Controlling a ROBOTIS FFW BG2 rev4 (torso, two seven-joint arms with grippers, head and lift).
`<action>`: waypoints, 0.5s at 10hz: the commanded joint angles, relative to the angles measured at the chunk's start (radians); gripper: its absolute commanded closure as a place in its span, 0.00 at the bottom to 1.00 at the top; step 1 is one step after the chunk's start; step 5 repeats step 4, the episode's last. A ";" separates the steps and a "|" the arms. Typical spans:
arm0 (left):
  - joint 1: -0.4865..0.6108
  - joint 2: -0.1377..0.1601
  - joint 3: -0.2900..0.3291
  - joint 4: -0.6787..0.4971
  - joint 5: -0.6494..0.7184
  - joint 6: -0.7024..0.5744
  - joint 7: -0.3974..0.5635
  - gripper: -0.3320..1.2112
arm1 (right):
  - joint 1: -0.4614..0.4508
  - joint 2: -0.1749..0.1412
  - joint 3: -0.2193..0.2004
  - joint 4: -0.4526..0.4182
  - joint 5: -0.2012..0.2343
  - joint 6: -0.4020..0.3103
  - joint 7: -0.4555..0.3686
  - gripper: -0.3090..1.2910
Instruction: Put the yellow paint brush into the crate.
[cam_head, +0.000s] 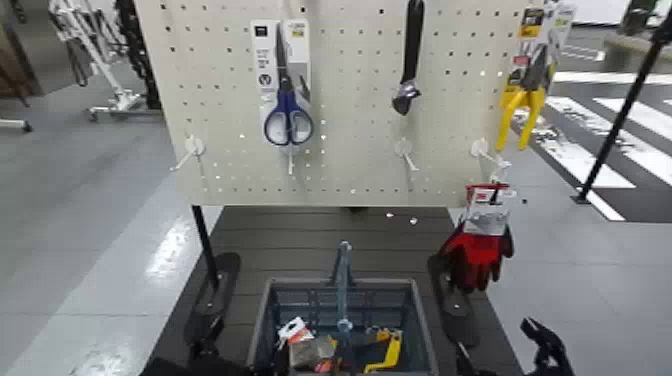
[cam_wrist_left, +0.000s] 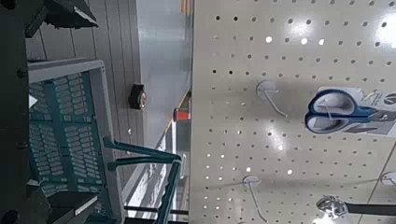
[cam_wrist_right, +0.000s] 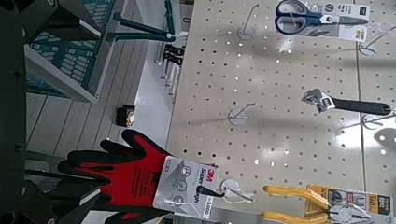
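Head view: crate on floor mat, several items inside. Grey block near orange-yellow bits looks like paint brush, lying in crate; partly behind handle bar, ID not certain. Left gripper beside crate's left side, jaws wide apart, empty. Right gripper off crate's right side, open, empty.

Left wrist view: jaws spread, nothing between; no brush on pegboard.

Right wrist view: jaws spread, gloves hanging nearby. Placing likely done; maybe only arm retreat left.

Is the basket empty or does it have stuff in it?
Not empty: the basket has things inside, like a curved yellow piece and a white-and-red package.
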 joint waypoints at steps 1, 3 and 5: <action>0.025 -0.080 0.024 -0.008 -0.032 -0.027 0.004 0.21 | 0.006 0.000 -0.003 -0.003 0.000 -0.001 -0.003 0.28; 0.023 -0.077 0.015 -0.005 -0.032 -0.033 0.002 0.21 | 0.012 -0.002 0.000 -0.012 0.002 0.004 -0.022 0.28; 0.025 -0.077 0.014 -0.010 -0.044 -0.034 0.002 0.21 | 0.022 -0.002 -0.005 -0.031 0.015 0.024 -0.037 0.28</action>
